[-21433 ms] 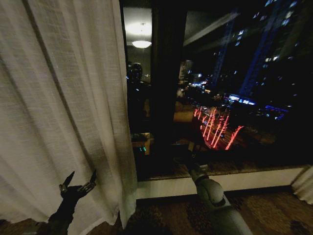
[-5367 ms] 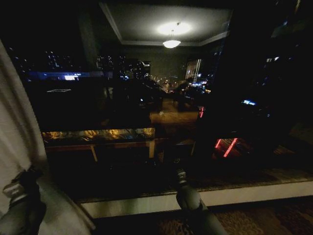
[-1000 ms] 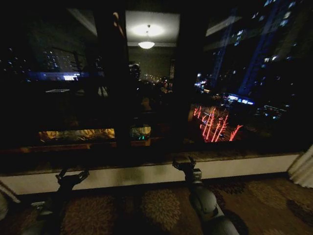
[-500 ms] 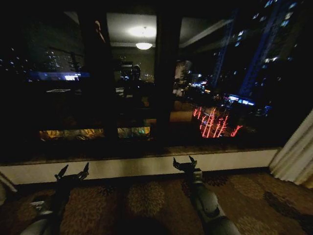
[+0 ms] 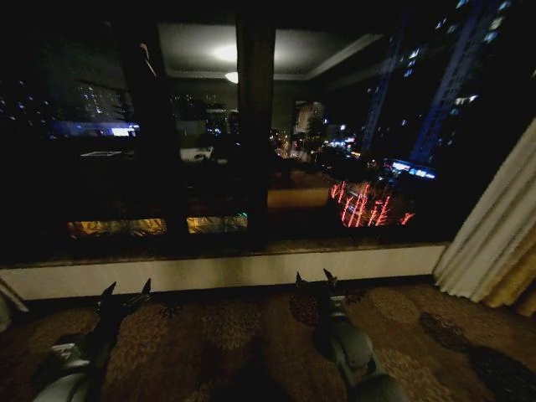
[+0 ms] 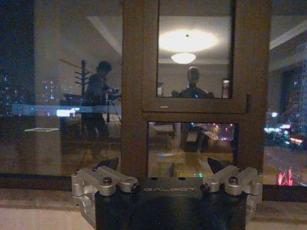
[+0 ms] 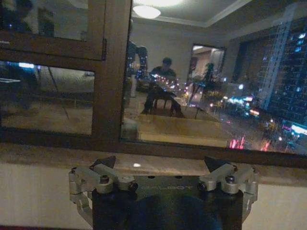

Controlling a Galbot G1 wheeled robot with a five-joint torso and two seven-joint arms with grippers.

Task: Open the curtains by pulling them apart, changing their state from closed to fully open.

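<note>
The curtains stand apart at the sides of the dark window. In the head view one off-white pleated panel [image 5: 488,230] hangs at the right edge, and a sliver of pale fabric [image 5: 5,306] shows at the lower left edge. My left gripper [image 5: 126,290] is held low over the carpet at the left, open with nothing between its fingers; the left wrist view shows it [image 6: 163,165] facing the window frame. My right gripper [image 5: 312,277] is low at the centre, open and empty, and in the right wrist view it [image 7: 160,163] faces the sill.
A wide night window with a dark vertical frame post [image 5: 255,126] spans the view above a pale sill wall [image 5: 218,272]. Patterned carpet [image 5: 243,335] covers the floor. A thicker golden drape [image 5: 521,289] hangs beside the right panel.
The window frame and curtain have slid left in the head picture but the distant city lights have not, so the camera has moved right and more of the right panel shows. Both grippers stay open and low.
</note>
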